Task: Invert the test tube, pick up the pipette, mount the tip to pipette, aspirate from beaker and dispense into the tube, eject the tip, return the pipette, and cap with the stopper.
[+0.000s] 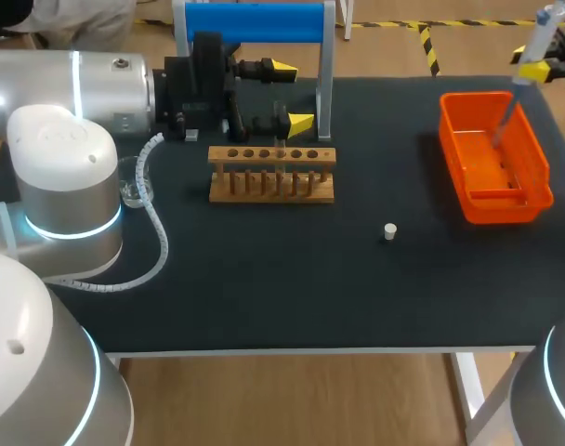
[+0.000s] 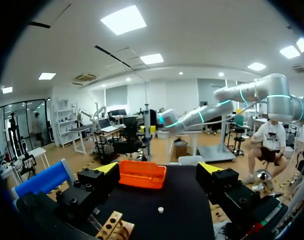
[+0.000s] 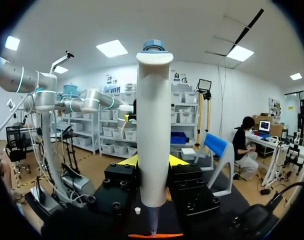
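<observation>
My right gripper (image 1: 533, 71) is shut on the white pipette (image 1: 535, 37) at the far right, over the orange bin (image 1: 533, 149). The pipette's thin lower end points down into the bin. In the right wrist view the pipette (image 3: 153, 125) stands upright between the yellow tips of the gripper (image 3: 153, 164). My left gripper (image 1: 292, 93) is open and empty, just behind the wooden rack (image 1: 271, 186). A clear test tube (image 1: 281, 163) stands in the rack. The small white stopper (image 1: 390, 231) lies on the mat. A glass beaker (image 1: 132, 186) is partly hidden by my left arm.
The blue pipette stand (image 1: 255, 23) rises at the back, behind my left gripper. A ribbed cable (image 1: 157, 232) loops from the left arm over the mat. From the left wrist, the bin (image 2: 142, 173), stopper (image 2: 161, 210) and rack (image 2: 111, 227) lie ahead of the open gripper (image 2: 159, 170).
</observation>
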### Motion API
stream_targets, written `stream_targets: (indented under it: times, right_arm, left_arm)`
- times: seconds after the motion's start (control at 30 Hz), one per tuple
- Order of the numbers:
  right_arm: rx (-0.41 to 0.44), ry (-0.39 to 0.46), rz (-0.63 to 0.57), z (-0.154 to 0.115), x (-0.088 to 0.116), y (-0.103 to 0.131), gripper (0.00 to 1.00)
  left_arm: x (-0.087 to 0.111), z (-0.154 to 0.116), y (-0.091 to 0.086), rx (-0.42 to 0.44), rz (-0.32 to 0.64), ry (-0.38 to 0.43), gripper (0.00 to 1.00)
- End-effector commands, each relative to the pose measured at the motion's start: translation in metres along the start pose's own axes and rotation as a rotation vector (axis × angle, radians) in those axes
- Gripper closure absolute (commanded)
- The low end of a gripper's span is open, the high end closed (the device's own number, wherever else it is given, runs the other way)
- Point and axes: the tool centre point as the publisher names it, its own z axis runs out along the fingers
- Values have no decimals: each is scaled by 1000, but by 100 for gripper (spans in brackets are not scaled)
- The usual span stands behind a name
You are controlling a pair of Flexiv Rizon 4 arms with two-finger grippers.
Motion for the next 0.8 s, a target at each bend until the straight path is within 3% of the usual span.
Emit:
stream_targets:
  times: [0.03, 0.33, 0.8]
  right_arm:
    - [1, 66, -2, -20, -8, -3, 100]
    - [-14, 94, -8, -38, -16, -9, 100]
    - [2, 122, 11, -39, -20, -26, 100]
  left_arm:
    - [1, 1, 1, 3, 1, -3, 0]
    - [1, 1, 1, 3, 1, -3, 0]
    - [1, 1, 1, 3, 1, -3, 0]
